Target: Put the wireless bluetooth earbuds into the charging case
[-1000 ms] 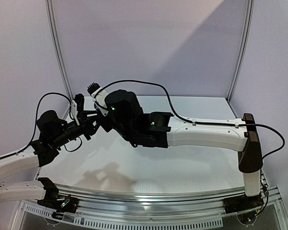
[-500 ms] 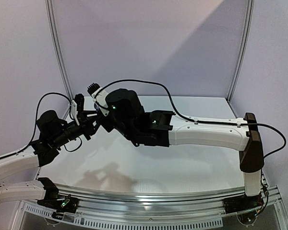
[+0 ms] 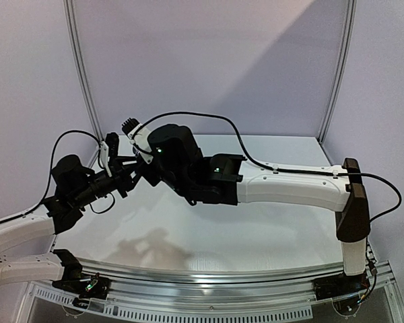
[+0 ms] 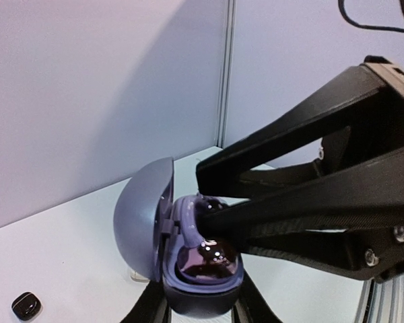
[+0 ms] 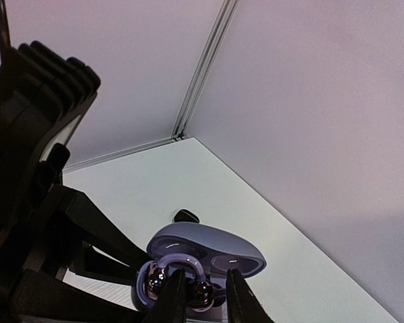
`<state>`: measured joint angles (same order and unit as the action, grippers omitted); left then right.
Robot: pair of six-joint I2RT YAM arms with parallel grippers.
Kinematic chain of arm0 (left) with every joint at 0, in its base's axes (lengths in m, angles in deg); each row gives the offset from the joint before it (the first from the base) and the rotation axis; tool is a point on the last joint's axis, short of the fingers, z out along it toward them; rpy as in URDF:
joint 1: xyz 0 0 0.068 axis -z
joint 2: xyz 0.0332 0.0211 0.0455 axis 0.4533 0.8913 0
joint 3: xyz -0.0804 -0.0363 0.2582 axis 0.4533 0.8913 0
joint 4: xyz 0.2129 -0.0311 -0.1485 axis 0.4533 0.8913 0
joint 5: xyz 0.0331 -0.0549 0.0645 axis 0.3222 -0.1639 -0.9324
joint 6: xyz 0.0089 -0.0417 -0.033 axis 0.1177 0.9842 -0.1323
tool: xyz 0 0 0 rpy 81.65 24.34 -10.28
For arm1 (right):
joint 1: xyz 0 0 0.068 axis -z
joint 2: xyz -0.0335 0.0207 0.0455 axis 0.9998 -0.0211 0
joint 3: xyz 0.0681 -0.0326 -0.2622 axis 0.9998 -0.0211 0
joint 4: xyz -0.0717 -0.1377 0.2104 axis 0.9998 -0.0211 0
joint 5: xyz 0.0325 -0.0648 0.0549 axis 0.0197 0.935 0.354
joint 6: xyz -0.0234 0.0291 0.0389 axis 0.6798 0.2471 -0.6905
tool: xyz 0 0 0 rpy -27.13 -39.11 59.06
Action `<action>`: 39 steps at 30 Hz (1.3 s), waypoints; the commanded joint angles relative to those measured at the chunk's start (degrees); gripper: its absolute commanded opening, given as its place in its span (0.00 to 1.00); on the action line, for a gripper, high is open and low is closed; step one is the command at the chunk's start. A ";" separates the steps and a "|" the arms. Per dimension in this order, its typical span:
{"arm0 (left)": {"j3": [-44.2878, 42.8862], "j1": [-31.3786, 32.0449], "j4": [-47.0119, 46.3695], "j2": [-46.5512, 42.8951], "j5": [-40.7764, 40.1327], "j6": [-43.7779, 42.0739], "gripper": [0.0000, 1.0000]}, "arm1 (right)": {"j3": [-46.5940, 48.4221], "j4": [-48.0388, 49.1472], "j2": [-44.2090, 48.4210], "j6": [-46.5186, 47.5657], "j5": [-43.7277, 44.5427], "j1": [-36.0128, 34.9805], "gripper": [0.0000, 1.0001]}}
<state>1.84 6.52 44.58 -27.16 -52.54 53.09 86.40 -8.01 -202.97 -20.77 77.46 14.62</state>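
My left gripper (image 4: 199,313) is shut on the base of a purple-grey charging case (image 4: 202,296), held above the table with its lid (image 4: 141,222) swung open. A clip-shaped purple earbud (image 5: 182,264) with glossy dark ball ends (image 4: 214,256) lies in the case (image 5: 212,247). My right gripper (image 5: 203,297) reaches into the case. Its fingers stand narrowly apart on either side of one ball end, with a slim dark gap at the right finger. In the top view both grippers (image 3: 129,171) meet left of centre, and the case is hidden there.
A small black case (image 4: 25,306) lies on the white table (image 5: 155,188) near the back corner and shows in the right wrist view as a small black case (image 5: 186,216). A metal post (image 4: 225,74) marks the wall corner. The right arm (image 3: 289,192) spans the table.
The right arm has barely moved. The left arm and the case it holds have stayed put.
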 commanded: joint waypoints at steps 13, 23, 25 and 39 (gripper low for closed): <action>-1.12 -0.16 -7.14 -1.06 1.70 -0.13 0.00 | 0.75 -8.88 -2.47 0.41 -1.73 0.74 0.26; -0.91 -0.16 -7.39 -1.19 2.02 0.18 0.00 | 2.39 -9.27 -4.50 0.45 -2.26 0.77 0.26; -0.95 -0.16 -7.48 -1.13 1.95 0.20 0.00 | 2.55 -9.80 -4.98 0.44 -1.95 0.70 0.26; -0.81 -0.16 -7.06 -1.51 0.84 -0.19 0.00 | 1.68 -13.11 -4.25 -0.25 0.06 0.69 0.30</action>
<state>2.04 6.52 46.11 -27.16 -52.28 53.14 89.48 -12.57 -204.39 -20.73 77.96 14.99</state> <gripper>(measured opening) 0.289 0.290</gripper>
